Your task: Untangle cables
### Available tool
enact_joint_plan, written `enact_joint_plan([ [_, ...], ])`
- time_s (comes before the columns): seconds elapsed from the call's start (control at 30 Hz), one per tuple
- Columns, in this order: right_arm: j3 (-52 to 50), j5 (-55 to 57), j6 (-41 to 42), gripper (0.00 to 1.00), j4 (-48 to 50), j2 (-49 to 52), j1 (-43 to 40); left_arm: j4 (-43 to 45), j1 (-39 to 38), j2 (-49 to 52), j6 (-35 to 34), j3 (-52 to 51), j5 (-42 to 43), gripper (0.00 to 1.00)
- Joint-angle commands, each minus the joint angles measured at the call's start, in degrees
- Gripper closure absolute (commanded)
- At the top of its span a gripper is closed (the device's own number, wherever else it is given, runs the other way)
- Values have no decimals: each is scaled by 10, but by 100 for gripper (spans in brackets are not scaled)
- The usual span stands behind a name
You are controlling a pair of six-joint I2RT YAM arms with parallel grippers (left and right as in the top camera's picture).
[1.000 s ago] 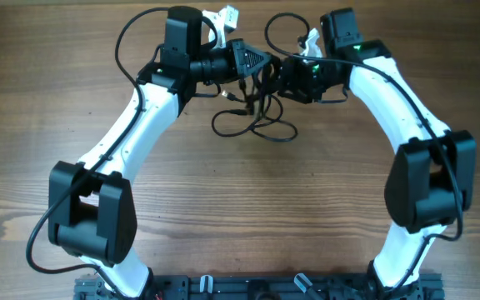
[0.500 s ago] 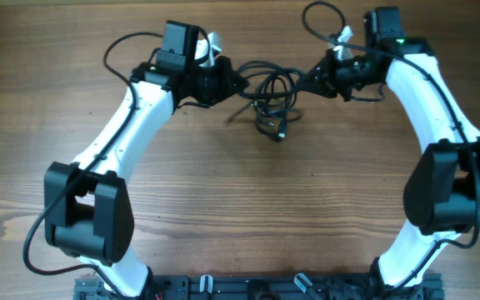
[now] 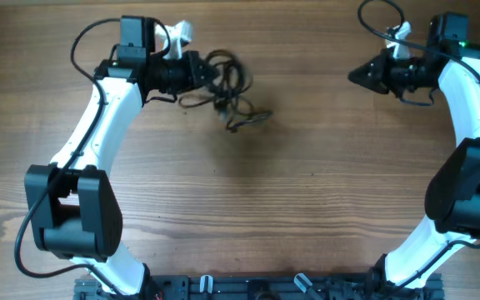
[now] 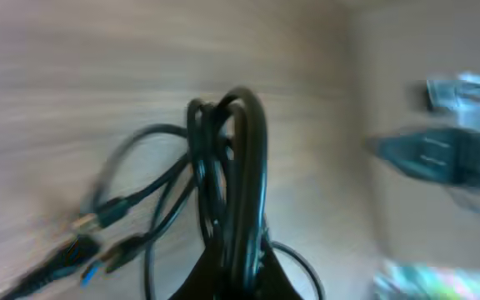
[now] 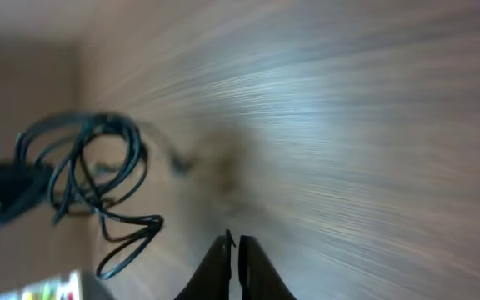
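The cables [image 4: 240,192] hang bunched at eleven o'clock above the bench [image 3: 307,208], left jaws clamped on the knot. Right jaws are closed on nothing at two o'clock. Light, floppy cords (probably slippery): best taken by a free loop.

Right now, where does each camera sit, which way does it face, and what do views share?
Overhead: fixed above the table, looking straight down; both arms, the left hand, the right hand and the cables show.
Left wrist: on the left arm, looking along its fingers at the cables they grip; the right hand shows blurred at right.
Right wrist: on the right arm, looking past its closed fingers across the table toward the cables.
Shared: all three show the cables; the wrist views face each other.
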Motion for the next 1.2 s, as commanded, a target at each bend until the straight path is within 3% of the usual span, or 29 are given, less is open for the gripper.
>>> enact_joint_plan([
  [0.0, 8, -107, -95, 80, 0, -54, 18, 60, 0, -16, 28, 4, 281, 96],
  [0.1, 8, -106, -109, 71, 9, -99, 41, 64, 0, -16, 20, 4, 326, 96],
  [0.2, 8, -86, -95, 51, 31, -131, 72, 65, 0, -15, 11, 4, 366, 96],
  [0.37, 7, 0, -30, 47, 8, -127, 152, 68, -21, -15, 11, 4, 389, 96],
  [0.47, 6, 124, 76, 40, -17, -121, 202, 78, -26, -15, 11, 4, 389, 96],
  [0.6, 5, 235, 206, 41, -28, -91, 238, 78, -26, -15, 11, 4, 389, 96],
  [0.77, 5, 237, 215, 54, -25, -36, 248, 95, -26, -16, 4, 4, 389, 96],
  [0.9, 5, 263, 230, 56, -20, -4, 248, 223, -21, -16, -120, 4, 399, 96],
  [1.0, 5, 263, 245, 56, -1, 23, 246, 402, -20, -16, -274, 4, 414, 96],
  [1.13, 5, 262, 250, 55, 14, 56, 233, 715, -20, -16, -519, 4, 419, 96],
  [1.17, 5, 258, 249, 55, 15, 59, 229, 760, -19, -16, -551, 4, 419, 96],
])
